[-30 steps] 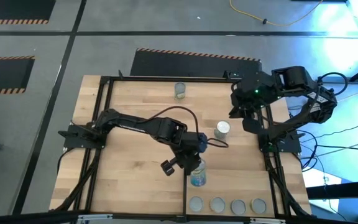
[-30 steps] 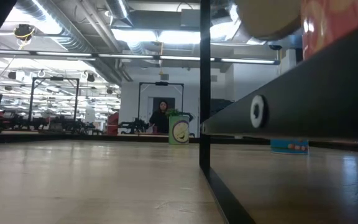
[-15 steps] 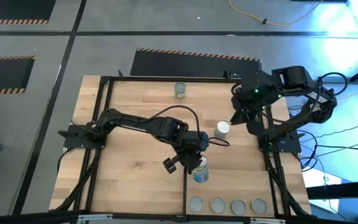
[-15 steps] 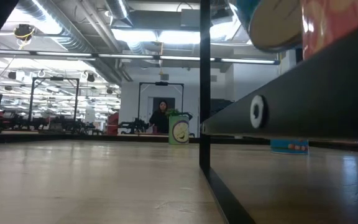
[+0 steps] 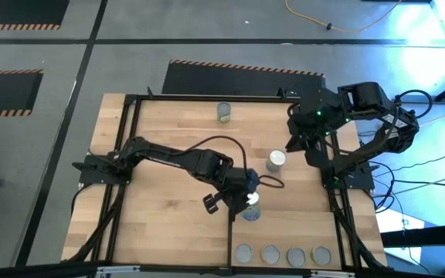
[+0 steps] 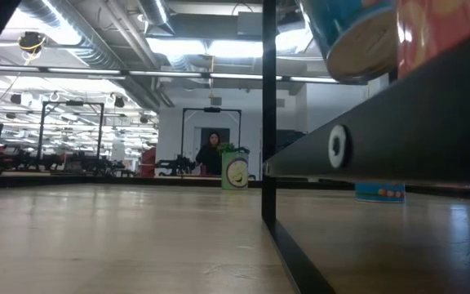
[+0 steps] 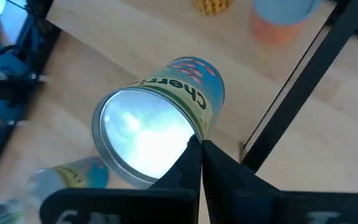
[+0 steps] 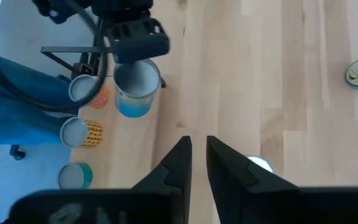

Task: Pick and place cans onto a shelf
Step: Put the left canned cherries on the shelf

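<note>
grey floor (image 5: 130, 31) is lying around the table, with hazard-striped mats (image 5: 242, 77) and a yellow cable (image 5: 338, 23) crossing it; beyond, in the low view, ceiling ducts (image 6: 96, 45) and strip lights (image 6: 210, 73) are running overhead, a person (image 6: 212, 153) is standing by a dark doorway (image 6: 210, 139), and workbenches (image 6: 72, 167) are lining the far wall

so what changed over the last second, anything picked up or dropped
The left gripper, still shut on the blue can, has carried it a little toward the far side of the table, beside the black divider bar. In the low view the blue can has come further into sight, hanging above the shelf. Nothing was let go. The right gripper, the two loose cans and the row of four cans stayed put.
</note>
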Robot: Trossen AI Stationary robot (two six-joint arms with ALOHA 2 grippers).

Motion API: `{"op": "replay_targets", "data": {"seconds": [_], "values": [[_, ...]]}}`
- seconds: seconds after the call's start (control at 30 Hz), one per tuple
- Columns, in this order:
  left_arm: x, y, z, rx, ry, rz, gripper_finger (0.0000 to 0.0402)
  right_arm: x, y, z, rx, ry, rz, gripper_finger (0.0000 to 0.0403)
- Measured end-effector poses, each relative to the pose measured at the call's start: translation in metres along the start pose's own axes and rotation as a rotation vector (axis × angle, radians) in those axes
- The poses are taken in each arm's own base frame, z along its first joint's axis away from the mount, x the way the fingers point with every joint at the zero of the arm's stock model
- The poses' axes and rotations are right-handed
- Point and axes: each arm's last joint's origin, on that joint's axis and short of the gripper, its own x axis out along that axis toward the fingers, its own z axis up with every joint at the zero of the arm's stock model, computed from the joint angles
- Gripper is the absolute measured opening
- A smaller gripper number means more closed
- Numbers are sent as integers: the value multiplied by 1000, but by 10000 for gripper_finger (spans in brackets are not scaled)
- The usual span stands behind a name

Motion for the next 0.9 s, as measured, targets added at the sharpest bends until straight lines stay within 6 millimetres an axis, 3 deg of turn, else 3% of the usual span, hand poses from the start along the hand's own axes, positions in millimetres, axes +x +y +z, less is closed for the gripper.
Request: {"op": "replay_targets", "data": {"seconds": [0.33, 0.73, 0.9], "values": [[10, -18, 11, 198, 160, 64, 0, 0, -1, 0, 39, -1, -38, 52], [13, -39, 27, 295, 159, 34, 0, 0, -1, 0, 85, -3, -37, 52], [38, -43, 29, 307, 175, 7, 0, 0, -1, 0, 83, -3, -35, 52]]}}
